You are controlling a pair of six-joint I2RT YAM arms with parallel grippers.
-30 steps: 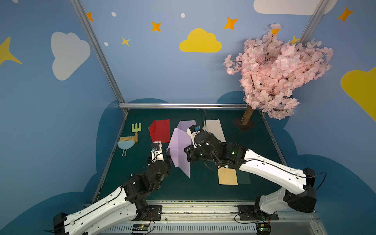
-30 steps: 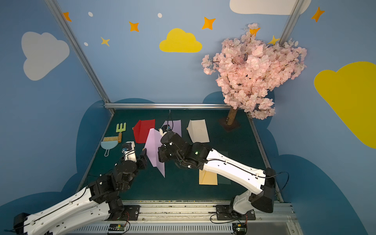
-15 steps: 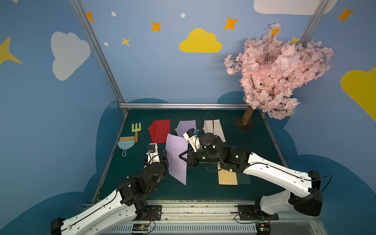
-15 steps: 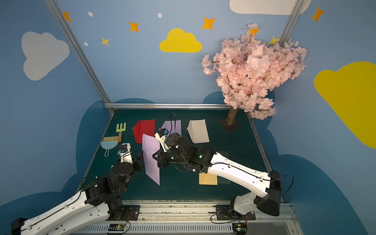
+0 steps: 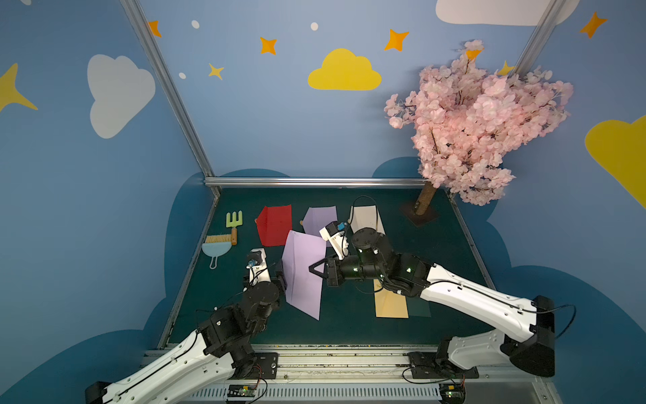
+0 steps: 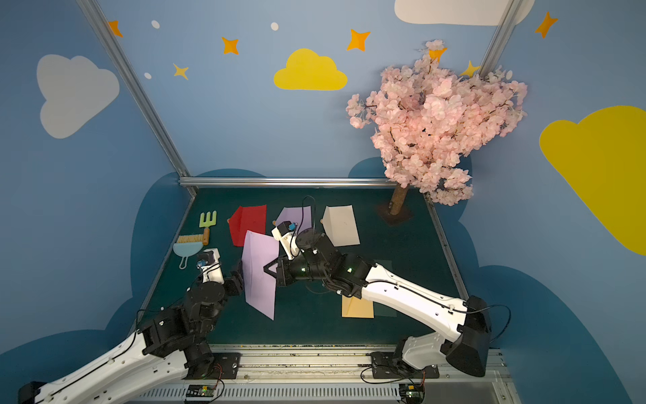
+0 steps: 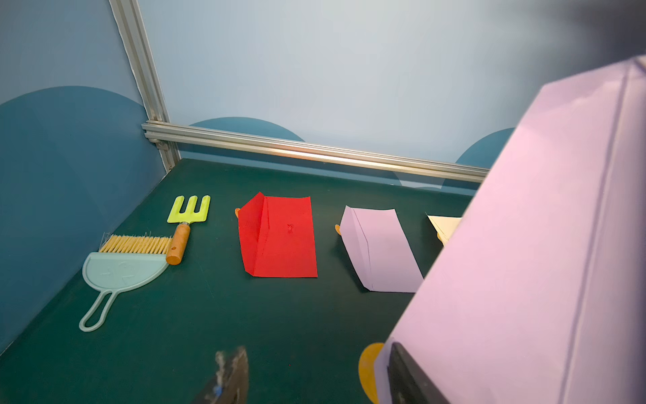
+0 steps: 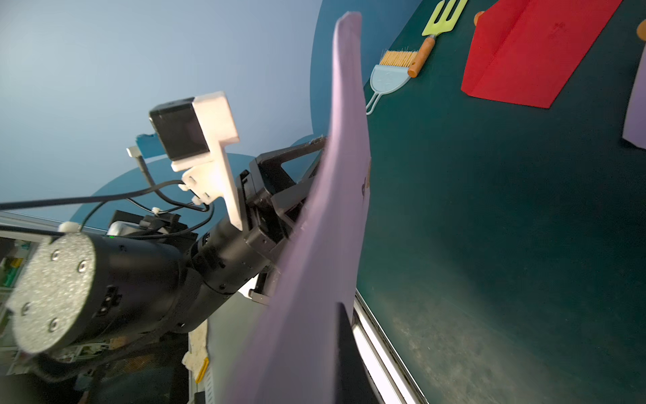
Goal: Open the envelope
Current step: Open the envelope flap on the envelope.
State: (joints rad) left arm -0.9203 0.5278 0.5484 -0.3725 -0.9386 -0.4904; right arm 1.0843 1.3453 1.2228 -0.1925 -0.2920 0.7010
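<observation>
A lilac envelope [image 5: 302, 276] [image 6: 260, 276] hangs nearly upright above the green table, one corner pointing down. My right gripper [image 5: 313, 269] [image 6: 268, 270] is shut on its right edge; in the right wrist view the paper [image 8: 332, 227] runs between the jaws of the right gripper [image 8: 327, 363]. My left gripper [image 5: 281, 276] [image 6: 238, 276] stands open at the envelope's left edge. In the left wrist view one finger [image 7: 407, 379] lies against the lilac paper [image 7: 524, 245] beside an orange round seal [image 7: 368, 370]. The seal and the paper's edge show between the jaws of the left gripper [image 7: 314, 367].
Flat at the back lie a red envelope [image 5: 274, 225], another lilac one [image 5: 320, 220] and a cream one [image 5: 365, 218]. A tan envelope [image 5: 389, 302] lies under the right arm. A green rake [image 5: 233, 224] and a brush with dustpan [image 5: 216, 245] sit left. A pink tree [image 5: 472, 133] stands back right.
The right gripper has carried the lilac envelope toward the front and turned it more upright. The left gripper has drawn back slightly with it and its jaws stand a little wider.
</observation>
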